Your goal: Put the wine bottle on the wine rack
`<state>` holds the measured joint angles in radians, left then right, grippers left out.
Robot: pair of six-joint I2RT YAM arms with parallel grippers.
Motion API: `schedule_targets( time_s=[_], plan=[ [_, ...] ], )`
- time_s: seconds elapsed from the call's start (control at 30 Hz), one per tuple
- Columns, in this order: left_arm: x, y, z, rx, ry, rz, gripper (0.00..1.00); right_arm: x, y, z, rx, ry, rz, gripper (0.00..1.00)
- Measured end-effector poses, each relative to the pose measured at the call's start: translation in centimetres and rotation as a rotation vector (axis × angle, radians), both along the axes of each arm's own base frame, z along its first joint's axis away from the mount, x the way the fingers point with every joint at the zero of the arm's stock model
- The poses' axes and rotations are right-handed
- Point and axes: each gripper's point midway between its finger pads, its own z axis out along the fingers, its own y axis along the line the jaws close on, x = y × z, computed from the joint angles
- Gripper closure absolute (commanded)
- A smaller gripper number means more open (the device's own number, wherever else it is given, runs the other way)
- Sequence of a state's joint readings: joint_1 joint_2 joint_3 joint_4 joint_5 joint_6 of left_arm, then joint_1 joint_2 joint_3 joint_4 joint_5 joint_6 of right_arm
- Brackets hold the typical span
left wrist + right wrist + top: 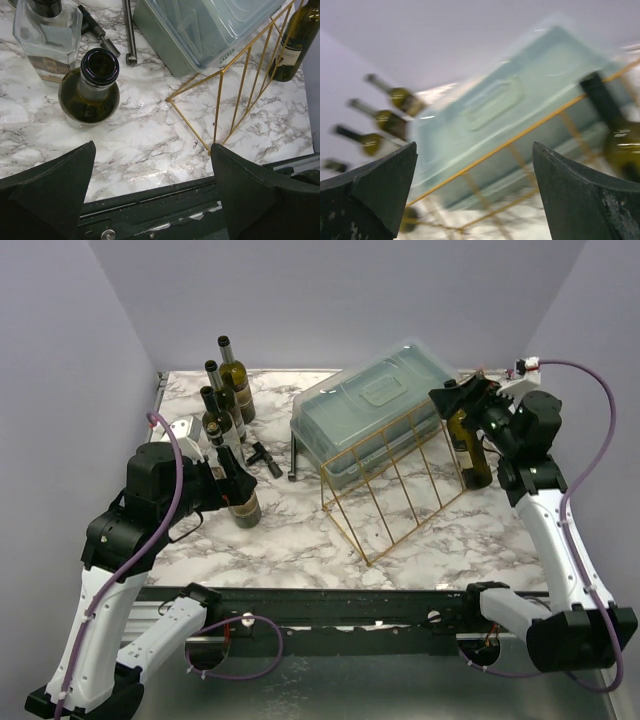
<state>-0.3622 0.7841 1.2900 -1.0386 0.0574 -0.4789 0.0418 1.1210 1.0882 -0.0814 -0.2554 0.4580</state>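
Both arms are out over the white marbled table (300,540), and nothing is on the thin gold wire wine rack (383,480) yet. It sits mid-table with its slanted bars bare, right against the translucent bluish lidded plastic box (375,400). The right gripper (474,145) has its fingers spread wide with nothing between them. It hangs high beside the neck of the dark green labelled wine bottle (470,450), which stands upright on the table just off the rack's right end. The left gripper (152,146) is also wide apart and empty, looking down at an open-necked olive-green bottle (92,90) standing next to a clear glass bottle (47,35). More bottles (225,390) wait at the back left. By my reading the job has barely started: a bottle must be grasped, lifted, tipped and laid across those bars. Which bottle gets picked I can't tell.
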Motion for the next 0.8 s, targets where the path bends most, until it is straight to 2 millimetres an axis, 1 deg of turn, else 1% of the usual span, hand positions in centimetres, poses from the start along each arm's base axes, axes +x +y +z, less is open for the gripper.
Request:
schedule_targets(
  time_s=[0.07,0.13,0.2,0.33,0.43,0.47,0.5,0.53,0.6,0.7,0.8],
  plan=[
    [0.0,0.1,-0.1,0.001,0.002,0.004,0.01,-2.1,1.7,1.8,0.110,-0.043,0.082,0.00],
    [0.1,0.2,-0.1,0.005,0.000,0.012,0.01,-3.6,3.2,3.1,0.174,-0.053,0.166,0.00],
    [0.3,0.5,-0.1,0.018,-0.006,0.025,0.01,-4.5,4.3,3.6,0.201,-0.042,0.230,0.00],
    [1.6,1.7,-0.8,0.096,-0.001,0.083,0.01,-6.0,5.8,2.9,0.239,0.027,0.330,0.00],
    [3.6,2.6,-2.5,0.189,0.051,0.133,0.01,-7.7,6.8,2.9,0.271,0.060,0.398,0.00],
    [3.8,2.8,-2.7,0.204,0.053,0.143,0.01,-8.4,7.1,2.8,0.278,0.073,0.416,0.00],
    [4.6,2.9,-3.5,0.233,0.083,0.150,0.01,-9.1,7.5,2.8,0.281,0.082,0.436,0.00],
    [5.2,2.9,-3.9,0.255,0.093,0.154,0.01,-10.0,7.9,2.8,0.280,0.090,0.457,0.00],
    [5.9,3.1,-4.1,0.277,0.090,0.163,0.03,-11.5,8.6,2.8,0.274,0.105,0.491,0.00],
    [6.7,3.5,-3.6,0.300,0.049,0.175,0.08,-13.6,9.4,2.6,0.259,0.117,0.538,0.00],
    [7.5,3.6,-3.5,0.320,0.013,0.178,0.13,-15.0,10.0,1.8,0.250,0.145,0.573,0.00]
  ],
)
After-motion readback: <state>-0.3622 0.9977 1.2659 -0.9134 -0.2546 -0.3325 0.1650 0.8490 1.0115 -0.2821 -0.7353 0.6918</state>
